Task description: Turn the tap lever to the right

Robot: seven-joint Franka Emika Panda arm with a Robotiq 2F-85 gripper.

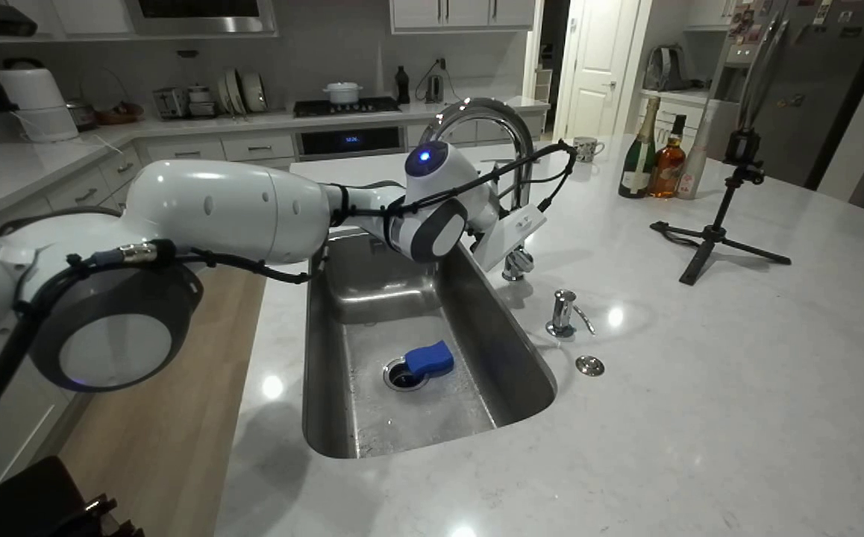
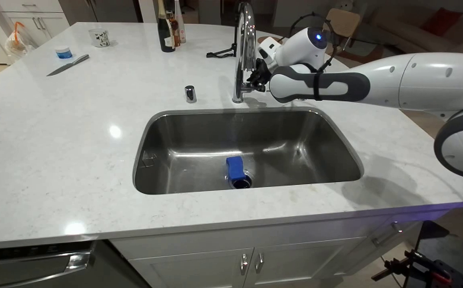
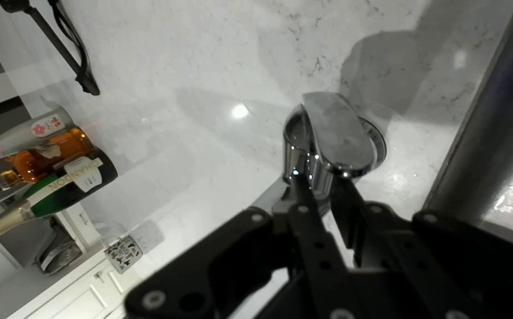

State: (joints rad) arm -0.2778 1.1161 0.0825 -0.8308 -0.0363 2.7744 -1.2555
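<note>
Countertop (image 2: 71,168), tap lever (image 2: 248,87) (chrome), sideways — toward claw (image 3: 322,182)

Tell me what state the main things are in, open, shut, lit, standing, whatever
Tap lever: setting unclear
Gripper: at the tap lever, grip unclear
Faucet: no running water visible
Blue sponge: lying by the drain
Under-sink cabinet doors: shut
Oven display: lit
Three bottles: standing upright
Tripod: standing, legs spread
Knife: lying flat

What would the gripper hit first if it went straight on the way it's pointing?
Likely the small chrome tap lever on the tall chrome gooseneck faucet, just ahead of the black fingers; depth is unclear, so they may be touching it.
</note>
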